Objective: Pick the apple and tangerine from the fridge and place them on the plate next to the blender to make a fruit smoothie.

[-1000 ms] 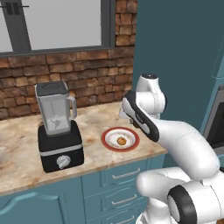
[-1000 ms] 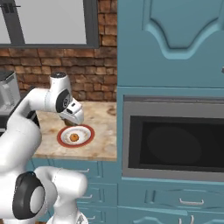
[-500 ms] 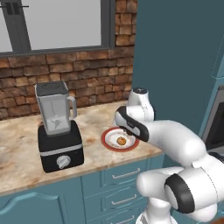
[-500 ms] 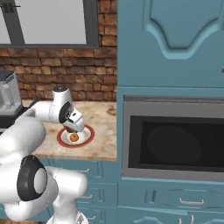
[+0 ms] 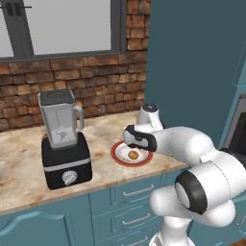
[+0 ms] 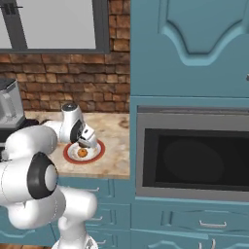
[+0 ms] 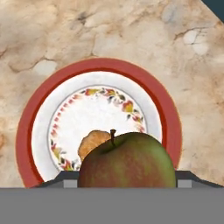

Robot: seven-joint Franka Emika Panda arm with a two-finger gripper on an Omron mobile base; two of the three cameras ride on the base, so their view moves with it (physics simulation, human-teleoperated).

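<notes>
In the hand view the apple (image 7: 127,159), reddish-green with a short stem, sits between my fingers, and my gripper (image 5: 130,142) is shut on it. It hangs just above the plate (image 7: 97,69), white with a red rim and a flowered ring. The tangerine (image 7: 92,142) lies on the plate, partly hidden behind the apple. From the base views the hand is low over the plate (image 5: 120,156) with the tangerine (image 5: 133,154) under it. The blender (image 5: 65,144) stands left of the plate. The fridge is out of view.
The marble counter (image 5: 19,163) ends in a front edge close to the plate. A brick wall and a window stand behind. A tall teal cabinet (image 6: 189,48) with a built-in microwave (image 6: 189,155) closes off the right side.
The hand has come down and moved left, from above the plate's right side to low over the plate, with the apple still in it. The tangerine has stayed put.
</notes>
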